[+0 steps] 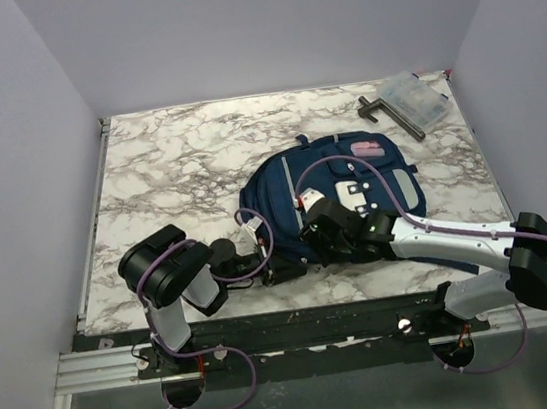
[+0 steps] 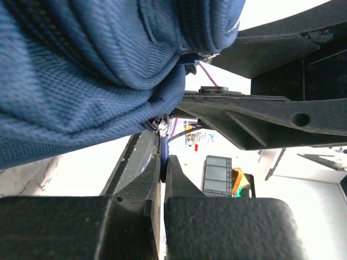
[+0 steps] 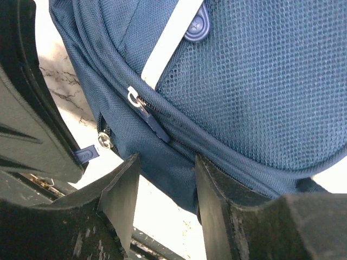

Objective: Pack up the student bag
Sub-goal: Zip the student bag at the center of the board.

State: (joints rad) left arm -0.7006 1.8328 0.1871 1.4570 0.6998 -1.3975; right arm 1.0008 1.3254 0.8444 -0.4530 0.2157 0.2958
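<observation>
Bag [image 1: 277, 192]: we see it lying flat on the bench [image 1: 168, 168], near the middle and towards the near edge, with its grey-panelled front facing up.
Bag contents: hidden from us. The zip runs we can see in the right wrist view look closed, so nothing inside shows.
Left pincer [image 1: 284, 269]: at the bag's near left corner. In its own view [image 2: 164, 160] the fingers are pressed together on a thin blue strip at the bag's [image 2: 81, 70] edge.
Pull tab [image 3: 87, 154]: a small blue tab sticking out from a dark finger at the left of the right wrist view. We take it for the strip the left pincer pinches.
Right pincer [image 1: 309, 232]: just beside the left one, over the same corner. Its fingers [image 3: 122, 189] stand partly apart with a fold of the bag's [image 3: 260, 81] edge between them but not filling the gap, so we read it as not yet gripping the bag.
Second slider [image 3: 135, 99]: sits on the zip just above that fold, its pull lying flat.
Box [image 1: 415, 95]: clear, at the far right corner of the bench, well apart from the bag. We cannot make out what it holds.
Tool [image 1: 390, 113]: dark, touching the box's left side.
</observation>
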